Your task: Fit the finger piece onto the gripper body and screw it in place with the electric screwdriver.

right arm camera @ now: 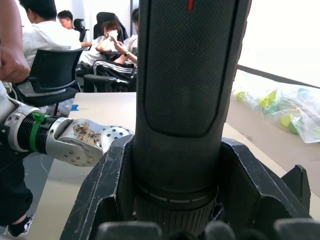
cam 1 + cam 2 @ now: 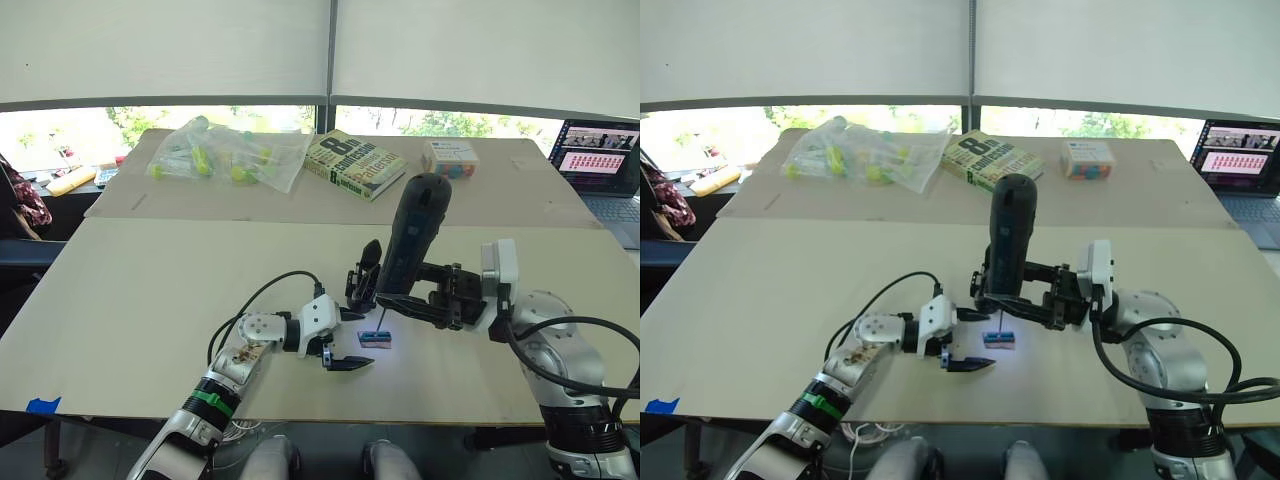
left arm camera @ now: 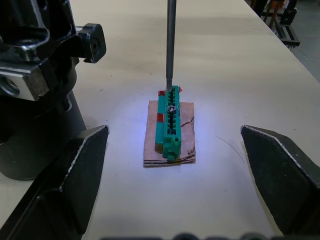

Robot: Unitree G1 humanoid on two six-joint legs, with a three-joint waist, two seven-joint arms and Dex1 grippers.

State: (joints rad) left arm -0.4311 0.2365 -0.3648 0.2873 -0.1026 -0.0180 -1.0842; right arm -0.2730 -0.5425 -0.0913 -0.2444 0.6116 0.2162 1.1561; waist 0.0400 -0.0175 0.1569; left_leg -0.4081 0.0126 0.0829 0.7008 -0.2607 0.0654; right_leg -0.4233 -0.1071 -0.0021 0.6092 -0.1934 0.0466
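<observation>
I had the electric screwdriver (image 2: 412, 240) clamped in my right gripper (image 2: 440, 298), bit over a screw holder (image 3: 169, 125); my left gripper (image 3: 175, 170) gaped empty, fitting undone.

The left pincer (image 3: 175, 175) stands with its two black fingers (image 3: 60, 185) spread wide apart over the pale tabletop (image 3: 225, 65), and nothing is between them. Just ahead of the gap, centred between the fingertips, a small green ridged plastic piece (image 3: 169, 122) with red tabs lies on a brown scrap of card (image 3: 186, 145) in a pool of bluish light. The thin metal bit (image 3: 170, 42) of the electric screwdriver comes straight down onto the piece's far end beside a small screw head (image 3: 171, 108), while the separate black gripper body stands beyond one of the fingers.
</observation>
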